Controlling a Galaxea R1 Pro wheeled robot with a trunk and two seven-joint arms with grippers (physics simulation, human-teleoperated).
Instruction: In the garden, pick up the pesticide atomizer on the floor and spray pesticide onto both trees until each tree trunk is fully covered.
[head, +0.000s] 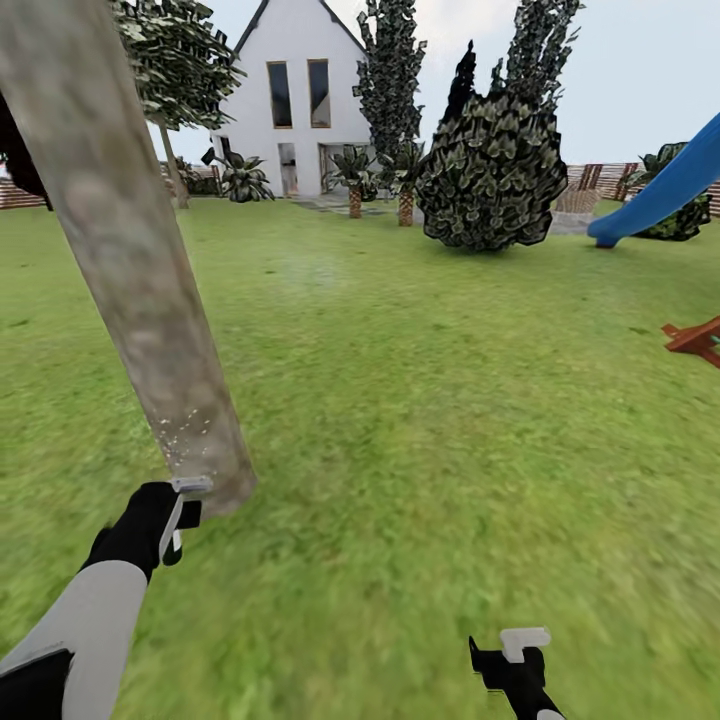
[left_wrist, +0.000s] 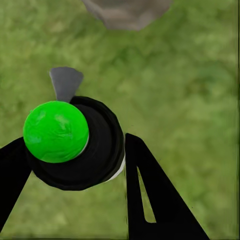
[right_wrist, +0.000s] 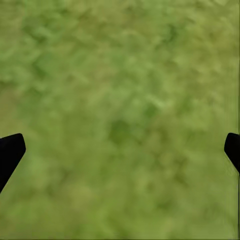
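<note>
A thick mottled grey-tan tree trunk (head: 130, 270) slants across the left of the head view and meets the grass lawn (head: 430, 400) just ahead of my left hand. My left gripper (head: 172, 522) is shut on the pesticide atomizer (left_wrist: 55, 131), a black body with a bright green round cap and a grey nozzle (head: 190, 485) pointing at the trunk's foot (left_wrist: 127, 12). Pale specks dot the bark (head: 185, 425) just above the nozzle. A second bare-trunked tree (head: 172, 160) stands far back on the left. My right gripper (head: 520, 655) hangs open over grass, fingertips (right_wrist: 10, 150) wide apart.
A white house (head: 300, 100) stands at the back, with short palms (head: 355, 185) and dark leafy bushes (head: 490, 170) in front. A blue slide (head: 665, 185) and a red-brown wooden frame (head: 697, 338) sit at the right. A slatted fence (head: 605, 178) bounds the lawn.
</note>
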